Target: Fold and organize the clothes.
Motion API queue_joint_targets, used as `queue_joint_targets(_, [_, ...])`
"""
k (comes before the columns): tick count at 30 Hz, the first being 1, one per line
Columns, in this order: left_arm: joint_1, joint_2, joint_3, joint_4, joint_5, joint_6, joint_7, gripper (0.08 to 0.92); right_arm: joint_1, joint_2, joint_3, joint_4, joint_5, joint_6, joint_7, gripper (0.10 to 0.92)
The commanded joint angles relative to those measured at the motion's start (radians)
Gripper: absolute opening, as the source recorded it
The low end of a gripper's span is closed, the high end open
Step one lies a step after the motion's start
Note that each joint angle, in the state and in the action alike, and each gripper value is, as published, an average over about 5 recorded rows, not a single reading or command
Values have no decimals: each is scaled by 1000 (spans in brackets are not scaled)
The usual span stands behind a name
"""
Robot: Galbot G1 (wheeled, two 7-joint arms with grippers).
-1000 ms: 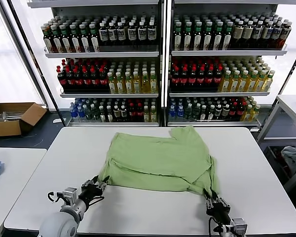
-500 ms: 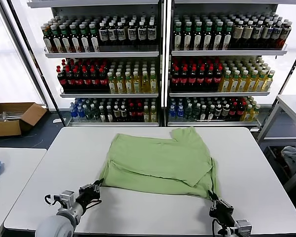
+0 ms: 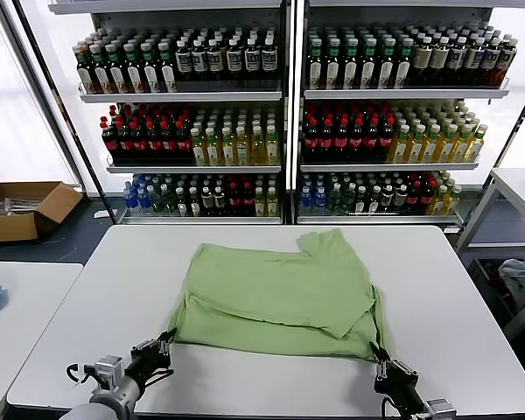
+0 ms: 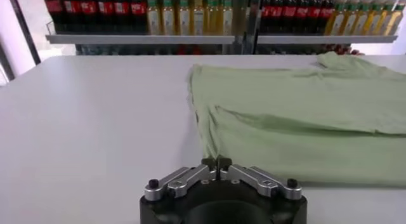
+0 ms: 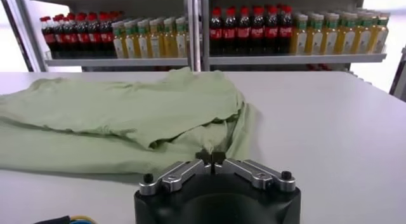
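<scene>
Folding looks partly done: shirt [image 3: 280, 299] lies doubled over mid-bench [image 3: 472, 297], near hem corners pinched in the pressed-together jaws of left gripper [image 3: 165, 338] and right gripper [image 3: 381, 361], with further folds and tidying seemingly left.

Light green shirt [image 3: 280, 297], plain side up, lies partly folded and mostly flat on the white table [image 3: 455, 289], long axis running left-right, with one sleeve sticking out at the far edge toward the shelves. An upper layer is doubled over the lower one, leaving a diagonal fold edge toward the near right and soft wrinkles across it. Its near-left corner is pinched in the left gripper [image 3: 164, 341] and its near-right corner in the right gripper [image 3: 381, 357], both pinched closed on fabric, so the near hem runs roughly straight between the two along the table's front.
</scene>
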Motion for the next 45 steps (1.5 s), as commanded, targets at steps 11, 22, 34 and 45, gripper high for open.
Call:
queue_joint_targets(11, [374, -42, -140, -218, 39, -21, 19, 109, -185, -43, 50, 81, -11, -7, -40, 108])
queue_joint_targets(22, [321, -32, -169, -253, 45, -18, 26, 355, -141, -54, 58, 123, 45, -15, -58, 364])
queue_joint_targets(34, [33, 179, -123, -122, -26, -72, 115, 701, 386, -274, 54, -41, 220, -254, -83, 710])
queue_joint_targets(45, [-376, 352, 88, 216, -128, -98, 227, 822, 850, -280, -79, -452, 152, -374, -343, 822])
